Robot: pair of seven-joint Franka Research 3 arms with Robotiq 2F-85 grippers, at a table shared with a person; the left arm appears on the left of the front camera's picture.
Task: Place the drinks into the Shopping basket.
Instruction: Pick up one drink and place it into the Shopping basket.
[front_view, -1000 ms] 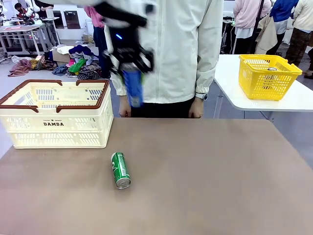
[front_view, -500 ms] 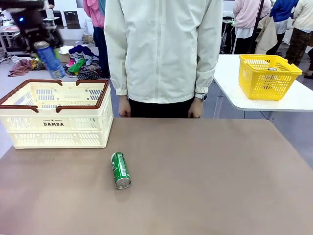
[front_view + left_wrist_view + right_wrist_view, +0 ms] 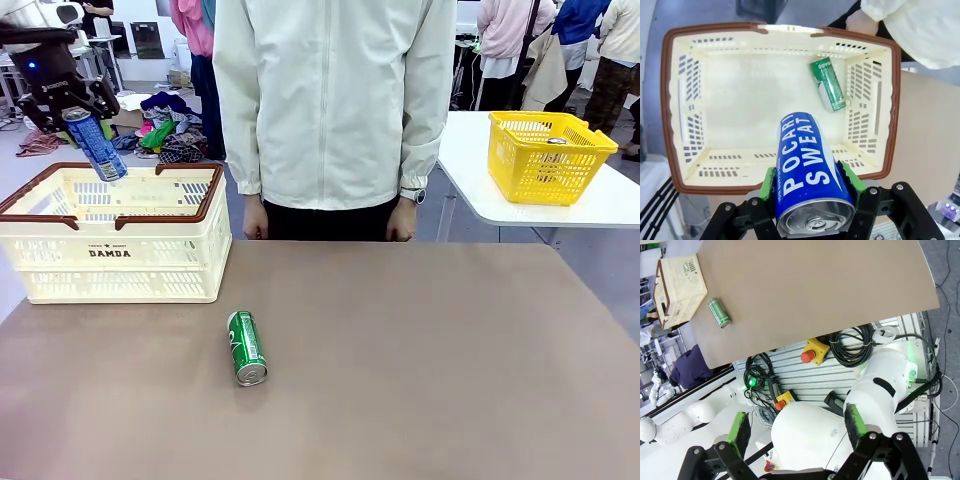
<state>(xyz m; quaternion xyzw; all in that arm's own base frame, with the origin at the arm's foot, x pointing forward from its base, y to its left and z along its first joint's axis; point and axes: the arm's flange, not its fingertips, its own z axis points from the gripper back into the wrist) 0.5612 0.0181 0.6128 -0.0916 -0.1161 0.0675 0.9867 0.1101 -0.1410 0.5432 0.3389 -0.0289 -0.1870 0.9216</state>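
Front view: left gripper [image 3: 72, 108] sat at 10 o'clock of the frame, jaws closed partway onto the blue can [image 3: 97, 148], gripped near its upper end. The can hung tilted, lower end toward 5 o'clock, over the open top of the Shopping basket [image 3: 110, 270]. The basket stood on the brown table [image 3: 420, 360] at 9 o'clock, "DAMDA" side facing the camera. A green can [image 3: 246, 347] lay on its side on the table at 7 o'clock, well apart from the basket, silver end toward the camera. A person [image 3: 340, 100] in a pale jacket stood at 12 o'clock, both hands down at the far table edge. A yellow basket [image 3: 545, 155] sat on a white side table at 2 o'clock. Left wrist view: green pads [image 3: 769, 182] pressed both flanks of the blue can [image 3: 807, 160], white "POCARI SWEAT" print readable, silver end toward the lens. The brown rim of the basket [image 3: 670, 100] ringed the view below the can. A second green can [image 3: 827, 90] lay on the basket floor at 1 o'clock, close to one slotted wall. Right wrist view: right gripper [image 3: 797, 430] stood spread wide with nothing between its fingers, held off the table; the basket [image 3: 680, 275] and green can [image 3: 720, 312] appeared small at 10 o'clock.
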